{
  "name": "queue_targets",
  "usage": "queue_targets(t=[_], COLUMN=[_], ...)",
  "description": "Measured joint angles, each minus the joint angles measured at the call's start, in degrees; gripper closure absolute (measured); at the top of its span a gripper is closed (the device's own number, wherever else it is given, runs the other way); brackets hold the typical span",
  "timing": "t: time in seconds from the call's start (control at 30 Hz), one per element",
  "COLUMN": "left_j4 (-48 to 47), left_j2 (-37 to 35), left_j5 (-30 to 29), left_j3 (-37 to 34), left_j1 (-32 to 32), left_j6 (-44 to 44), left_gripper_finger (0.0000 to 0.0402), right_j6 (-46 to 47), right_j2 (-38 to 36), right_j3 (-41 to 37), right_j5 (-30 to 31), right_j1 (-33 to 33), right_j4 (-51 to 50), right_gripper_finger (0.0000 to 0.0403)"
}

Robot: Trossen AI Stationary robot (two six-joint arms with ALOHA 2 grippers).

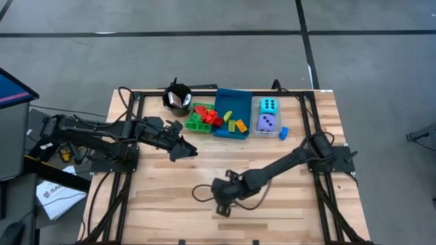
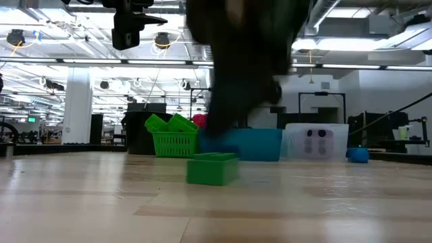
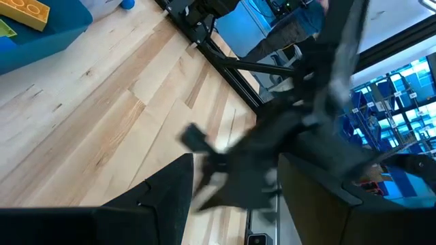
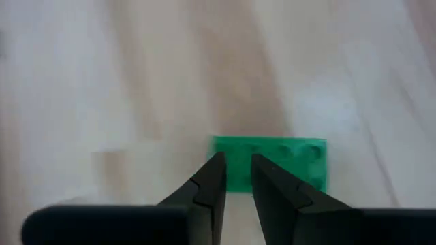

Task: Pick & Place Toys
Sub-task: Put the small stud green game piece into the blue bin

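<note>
A green brick (image 2: 212,168) lies flat on the table near its front middle, and also shows in the right wrist view (image 4: 286,163). My right gripper (image 4: 236,162) hovers over the brick's near edge, its fingers only a narrow gap apart; I see no touch. In the high view the right gripper (image 1: 221,199) hides the brick. My left gripper (image 1: 187,149) is open and empty left of the table's middle. Red, green and yellow bricks fill a green tray (image 1: 192,122) and a blue tray (image 1: 240,96). A cyan die (image 1: 268,105) and a purple die (image 1: 267,122) sit in a clear tray.
A black cup (image 1: 177,97) stands at the far edge, left of the trays. A small blue brick (image 1: 283,133) lies on the table beside the clear tray. A cable (image 1: 204,190) loops on the wood near my right gripper. Bare wood lies along the near side.
</note>
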Motion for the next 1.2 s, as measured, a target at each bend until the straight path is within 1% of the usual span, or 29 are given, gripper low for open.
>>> queue_targets(t=[0.1,0.27,0.43,0.5,0.53,0.6,0.67,0.77,0.87,0.93,1.0,1.07,1.13,1.2], left_j4=[-0.01,0.00,0.04,0.29,0.47,1.22,2.22,3.96,5.27,5.70,5.66,5.66,5.64,5.64], left_j2=[0.00,0.00,0.00,0.01,0.00,0.00,0.01,0.00,0.00,0.00,0.01,0.00,0.00,0.00], left_j5=[0.00,0.02,0.02,0.02,0.02,0.01,-0.63,-3.07,-5.38,-6.48,-7.16,-7.28,-7.28,-7.28], left_j3=[0.00,0.00,0.00,0.00,0.00,0.00,0.00,0.00,0.00,0.00,0.00,0.00,0.00,0.00], left_j1=[0.00,0.00,0.00,0.00,0.00,0.00,0.00,0.00,-0.01,0.00,0.00,0.00,0.00,0.00], left_j6=[0.00,0.05,0.09,0.11,0.13,0.13,0.14,0.17,0.17,0.17,0.10,0.06,-0.15,-0.28], left_gripper_finger=[0.0193,0.0193,0.0193,0.0193,0.0193,0.0193,0.0193,0.0193,0.0193,0.0193,0.0193,0.0193,0.0193,0.0193], right_j6=[-2.34,-3.35,-2.29,-1.51,-0.40,1.94,4.75,9.96,14.31,16.90,17.94,17.96,18.16,18.06], right_j2=[-4.46,-8.87,-13.89,-16.00,-17.71,-21.98,-26.45,-33.70,-40.93,-44.28,-46.53,-47.11,-46.14,-43.98], right_j3=[0.44,0.22,0.24,-1.71,-3.37,-8.28,-14.96,-26.65,-38.49,-46.24,-53.12,-58.04,-61.41,-62.72], right_j5=[-0.12,0.50,3.42,5.14,6.03,7.48,8.80,10.87,14.60,16.65,17.33,17.55,18.65,19.65], right_j1=[1.10,3.11,4.92,5.67,6.00,6.75,7.86,10.00,12.26,13.32,13.94,14.06,13.81,12.83], right_j4=[0.87,0.16,-3.21,-3.10,-1.28,3.08,8.27,15.87,25.29,32.56,40.77,48.62,52.83,56.44], right_gripper_finger=[0.0337,0.0337,0.0337,0.0337,0.0337,0.0337,0.0337,0.0337,0.0337,0.0337,0.0337,0.0337,0.0337,0.0337])
